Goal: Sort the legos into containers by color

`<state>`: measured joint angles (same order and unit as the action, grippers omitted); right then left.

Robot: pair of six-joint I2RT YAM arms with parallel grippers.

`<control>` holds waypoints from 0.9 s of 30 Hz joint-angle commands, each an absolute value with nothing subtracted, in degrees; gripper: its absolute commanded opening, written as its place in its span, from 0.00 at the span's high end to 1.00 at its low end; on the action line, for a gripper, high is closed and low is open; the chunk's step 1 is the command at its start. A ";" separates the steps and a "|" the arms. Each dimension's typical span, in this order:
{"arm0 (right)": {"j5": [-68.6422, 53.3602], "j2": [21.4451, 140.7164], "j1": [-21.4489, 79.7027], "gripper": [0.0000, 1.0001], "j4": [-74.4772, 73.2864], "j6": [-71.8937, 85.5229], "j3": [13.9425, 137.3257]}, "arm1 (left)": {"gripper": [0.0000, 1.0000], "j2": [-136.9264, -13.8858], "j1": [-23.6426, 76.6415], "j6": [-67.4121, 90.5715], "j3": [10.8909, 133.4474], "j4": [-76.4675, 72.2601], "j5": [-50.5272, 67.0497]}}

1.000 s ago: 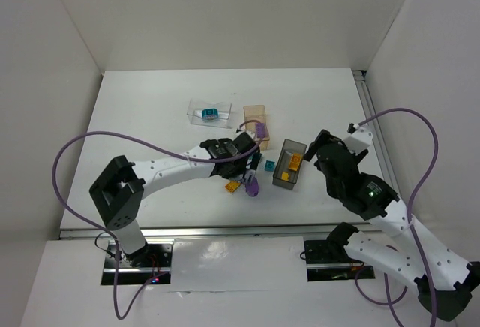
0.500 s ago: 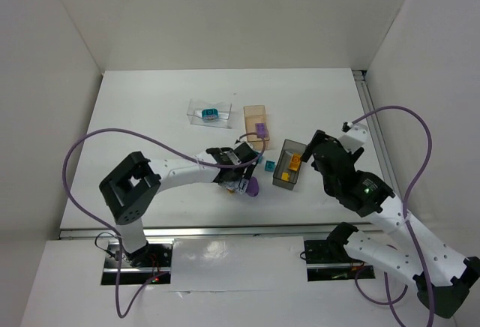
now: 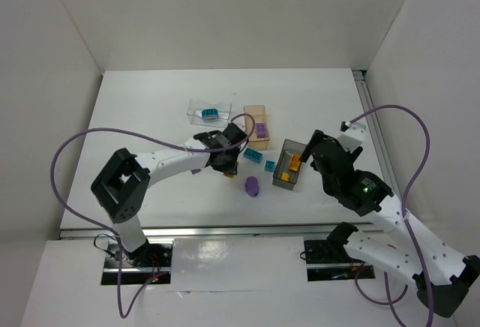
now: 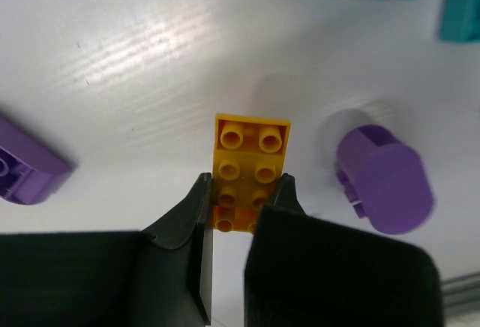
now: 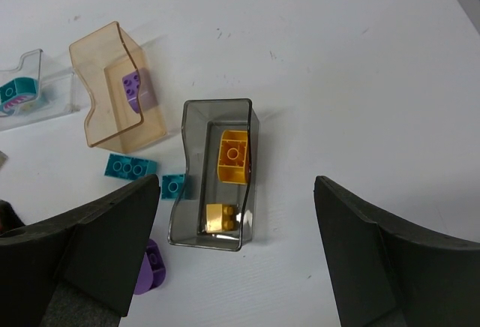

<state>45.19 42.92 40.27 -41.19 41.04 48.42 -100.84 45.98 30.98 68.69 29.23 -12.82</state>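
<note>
My left gripper is shut on an orange-yellow lego, held above the table just left of the purple oval piece. In the top view this gripper sits near the table's middle, with the oval and two teal legos to its right. My right gripper hangs open over the dark grey container, which holds two yellow legos. The orange-tan container holds a purple lego. The clear container holds a teal one.
Another purple lego lies to the left in the left wrist view. Loose teal legos lie between the tan and grey containers. White walls enclose the table on three sides. Purple cables loop over both arms.
The left gripper came down over the orange-yellow lego beside the purple oval, shut on it, and drew it up and back to the left. The right arm has barely moved.
</note>
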 commanded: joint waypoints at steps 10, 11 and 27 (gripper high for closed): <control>45.70 42.89 40.69 0.10 -38.84 40.52 51.76 | 1.00 -105.46 49.75 30.06 90.17 24.52 3.60; 45.70 42.37 40.69 0.10 -39.54 40.52 51.77 | 1.00 -107.12 49.75 30.67 90.96 24.52 4.30; 47.37 40.69 40.69 0.10 -41.75 40.00 54.05 | 0.17 -118.12 52.29 33.31 101.60 24.52 4.84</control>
